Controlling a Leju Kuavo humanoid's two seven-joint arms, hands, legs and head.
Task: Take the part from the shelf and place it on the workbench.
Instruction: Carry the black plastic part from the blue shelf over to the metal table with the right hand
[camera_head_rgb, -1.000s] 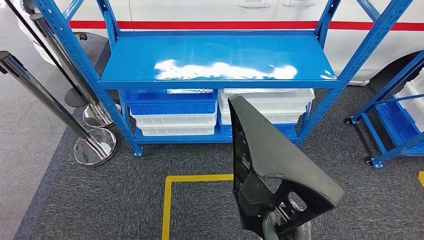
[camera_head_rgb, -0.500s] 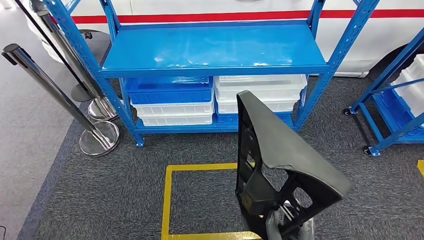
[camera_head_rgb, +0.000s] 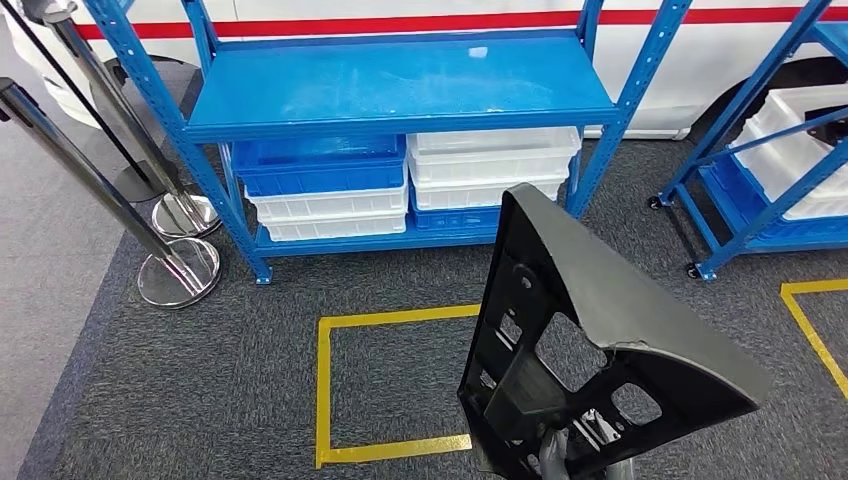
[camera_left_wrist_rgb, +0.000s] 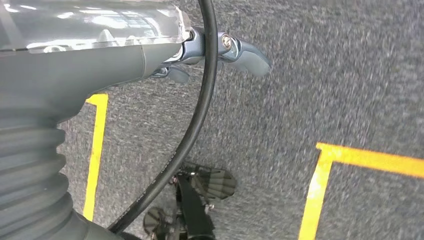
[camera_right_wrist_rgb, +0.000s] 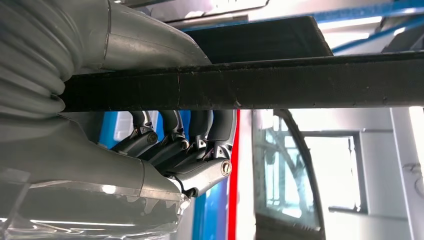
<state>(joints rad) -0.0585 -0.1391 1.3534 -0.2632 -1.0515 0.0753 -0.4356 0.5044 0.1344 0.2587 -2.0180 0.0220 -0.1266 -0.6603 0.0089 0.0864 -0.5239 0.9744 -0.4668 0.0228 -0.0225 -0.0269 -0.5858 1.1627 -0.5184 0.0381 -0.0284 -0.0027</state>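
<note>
The part is a black triangular plastic panel with cut-outs, held upright in front of me at the lower right of the head view. My right hand grips it from below, mostly hidden behind it. In the right wrist view the dark fingers curl around the part's long black edge. The blue shelf it came from stands ahead, its top board bare. My left hand hangs over the grey carpet with nothing in it, fingers loosely extended.
Blue and white bins are stacked under the shelf board. Chrome stanchions stand at the left. A second blue rack with white bins is at the right. Yellow tape squares mark the carpet. A white vehicle with a red stripe sits behind.
The whole view has shifted: the shelf now sits farther away and to the left, and more of the right rack shows. The part stays in my right hand, now lower right.
</note>
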